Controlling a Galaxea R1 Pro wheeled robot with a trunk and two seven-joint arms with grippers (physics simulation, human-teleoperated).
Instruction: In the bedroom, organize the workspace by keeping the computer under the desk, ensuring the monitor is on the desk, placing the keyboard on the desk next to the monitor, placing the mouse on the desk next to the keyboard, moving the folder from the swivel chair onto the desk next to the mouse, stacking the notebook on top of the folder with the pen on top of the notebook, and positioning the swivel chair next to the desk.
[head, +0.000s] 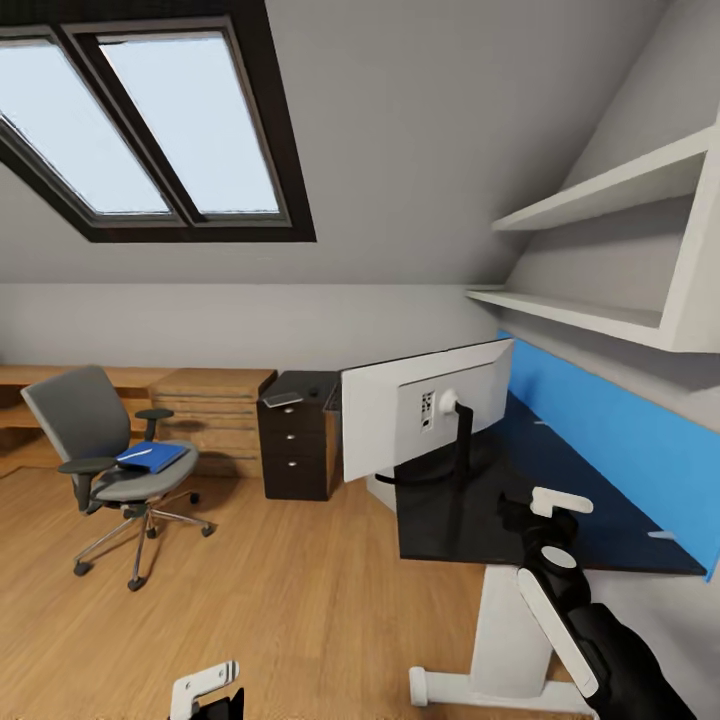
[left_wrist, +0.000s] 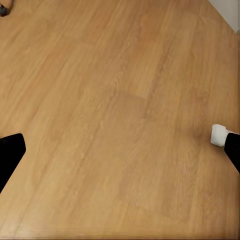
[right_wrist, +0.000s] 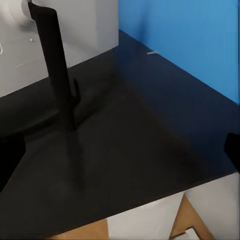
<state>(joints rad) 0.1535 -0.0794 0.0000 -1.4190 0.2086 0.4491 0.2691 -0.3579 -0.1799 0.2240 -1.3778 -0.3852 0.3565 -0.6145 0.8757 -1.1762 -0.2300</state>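
The grey swivel chair (head: 105, 455) stands on the wood floor at the left, well apart from the desk. The blue folder (head: 152, 457) lies on its seat with a thin white pen (head: 135, 453) on top. The monitor (head: 425, 405) stands on the black desk (head: 590, 520), white back toward me; its black stand (right_wrist: 55, 70) shows close in the right wrist view. My right gripper (head: 548, 505) hovers open over the desk's near end (right_wrist: 150, 130). My left gripper (head: 205, 688) hangs open over bare floor (left_wrist: 120, 100). The mouse lies on the black drawer cabinet, and the keyboard's edge shows beside it; the computer is out of view.
A black drawer cabinet (head: 298, 440) stands left of the desk with a small flat grey thing (head: 283, 399) on top, perhaps the notebook. A light-wood drawer unit (head: 215, 405) lines the back wall. White wall shelves (head: 600, 190) hang above the blue back panel (head: 620, 430).
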